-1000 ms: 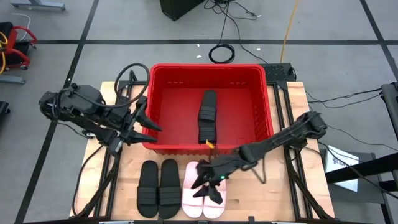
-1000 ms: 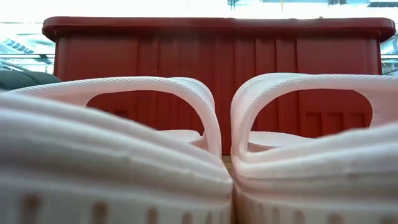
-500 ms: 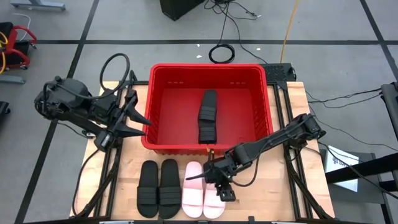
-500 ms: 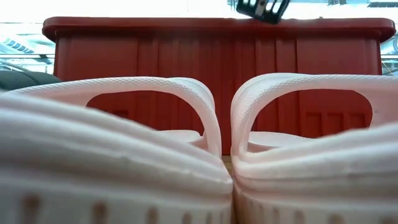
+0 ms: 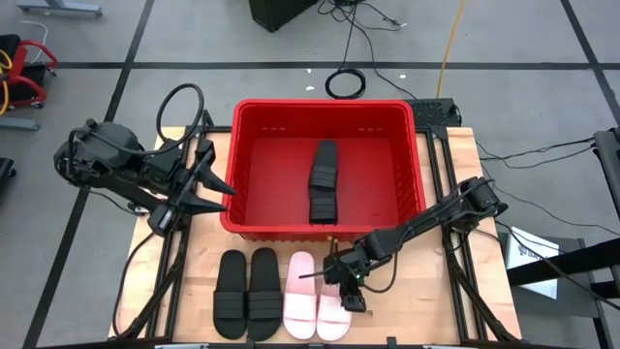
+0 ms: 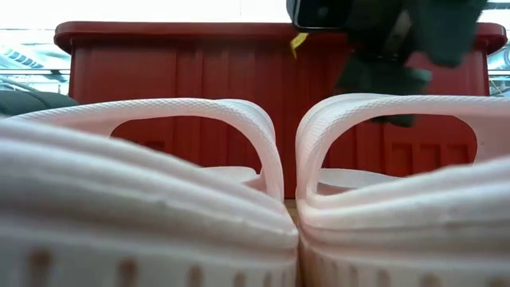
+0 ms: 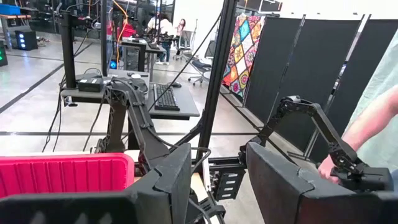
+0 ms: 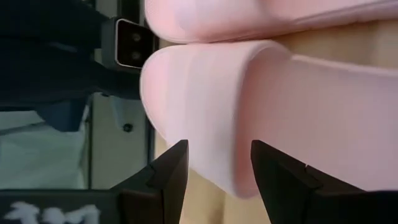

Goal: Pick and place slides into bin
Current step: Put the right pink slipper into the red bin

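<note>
Since a second ago the right gripper [image 5: 341,288] has come lower over the pale pink slides [image 5: 317,307], from the left pink one toward the right pink slide [image 8: 298,106], and it now shows at the top of the low view, where nothing showed before. Its fingers [image 8: 163,180] stand spread, with that slide's edge just ahead of them and nothing pinched. The left gripper [image 5: 215,187] has drawn back from the bin [image 5: 325,111] rim to about 9 o'clock of it and hovers there, fingers [image 7: 171,180] spread and empty. Two black slides [image 5: 324,181] lie stacked in the bin; two more black slides [image 5: 246,293] sit on the worktop [image 5: 426,301] at 7 o'clock of the bin, beside the pink pair. No writing can be read.
</note>
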`<action>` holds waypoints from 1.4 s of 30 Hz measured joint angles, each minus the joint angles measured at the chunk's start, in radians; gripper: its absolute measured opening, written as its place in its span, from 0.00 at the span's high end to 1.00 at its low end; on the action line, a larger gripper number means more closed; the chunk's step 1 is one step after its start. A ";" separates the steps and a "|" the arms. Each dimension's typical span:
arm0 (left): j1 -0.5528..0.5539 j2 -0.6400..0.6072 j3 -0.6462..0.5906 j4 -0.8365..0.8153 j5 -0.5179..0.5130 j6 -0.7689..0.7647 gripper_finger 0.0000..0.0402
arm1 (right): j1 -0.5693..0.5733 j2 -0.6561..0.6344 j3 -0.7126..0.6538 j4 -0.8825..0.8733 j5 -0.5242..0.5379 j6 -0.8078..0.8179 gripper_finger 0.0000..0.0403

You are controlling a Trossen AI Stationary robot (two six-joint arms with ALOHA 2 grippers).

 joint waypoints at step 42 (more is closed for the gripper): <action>0.000 0.000 0.000 -0.002 -0.003 0.030 0.62 | 0.014 -0.001 -0.217 0.456 -0.163 0.225 0.97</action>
